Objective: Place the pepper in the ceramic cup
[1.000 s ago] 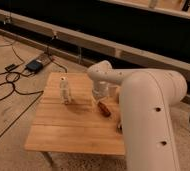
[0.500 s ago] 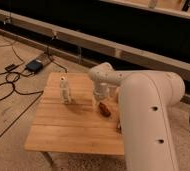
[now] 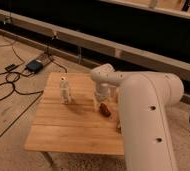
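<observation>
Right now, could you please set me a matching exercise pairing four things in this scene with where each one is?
Things:
1. white bottle
2. pepper
3. gripper
4. dark box

Places:
A. on the floor beyond the table
B. lying on the table beside the gripper
C. standing upright on the table
D. low over the table, right at the pepper

Pairs: 1-C, 2-B, 3-D, 4-A.

A single camera looks down from above and behind the arm (image 3: 148, 115), which fills the near right of the view. It faces the far wall (image 3: 138, 30) across the surface (image 3: 73, 125), at middling distance. The end effector (image 3: 99, 102) hangs over the surface's right middle.
</observation>
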{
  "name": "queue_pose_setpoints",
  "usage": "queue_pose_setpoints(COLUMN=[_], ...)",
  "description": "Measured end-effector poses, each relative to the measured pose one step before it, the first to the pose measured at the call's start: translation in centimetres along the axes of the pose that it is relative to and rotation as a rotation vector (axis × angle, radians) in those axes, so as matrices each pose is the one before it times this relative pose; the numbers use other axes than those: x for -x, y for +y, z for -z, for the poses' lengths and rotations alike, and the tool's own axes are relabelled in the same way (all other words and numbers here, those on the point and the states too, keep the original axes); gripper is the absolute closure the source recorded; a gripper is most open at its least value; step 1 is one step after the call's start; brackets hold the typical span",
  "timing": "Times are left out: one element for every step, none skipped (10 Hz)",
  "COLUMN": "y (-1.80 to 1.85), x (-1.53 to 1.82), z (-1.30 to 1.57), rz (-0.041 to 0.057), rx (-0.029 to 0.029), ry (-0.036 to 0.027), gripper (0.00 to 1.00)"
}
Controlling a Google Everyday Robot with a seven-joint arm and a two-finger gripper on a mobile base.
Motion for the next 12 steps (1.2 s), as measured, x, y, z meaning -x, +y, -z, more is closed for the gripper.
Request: queue_pose_setpoints(y=[0.198,0.24,0.38,0.287,0.911,0.781,0.761,0.689,0.123,-0.078,-0.591,-0.391], x=[0.043,0.05,0.23,0.248,1.173,0.901,0.92,1.385,1.124,1.549,1.788,0.752], z=[0.095,0.215,0.802,0.717,2.415,1.68,1.638,2.26,1.639,1.959,1.81,0.562], rz=[0.00034,0.0012,0.00511,-0.00024,-0.00263,-0.00021,0.00196,0.00122,-0.00501,-0.01299,-0.02199,-0.01066], rx=[0.00538,0.00342,-0.00064,-0.0025,-0.01192,-0.00273,-0.00178,-0.00948,-0.01064,-0.01399,-0.01531,-0.00531], ry=[0.00044,-0.00099,-0.01091,-0.01113,-0.05576,-0.039,-0.03809,-0.0567,-0.04454,-0.06374,-0.07753,-0.03255], gripper=[0.7,0.8,0.91,0.96,1.0,1.0,1.0,1.0,1.0,1.0,1.0,1.0])
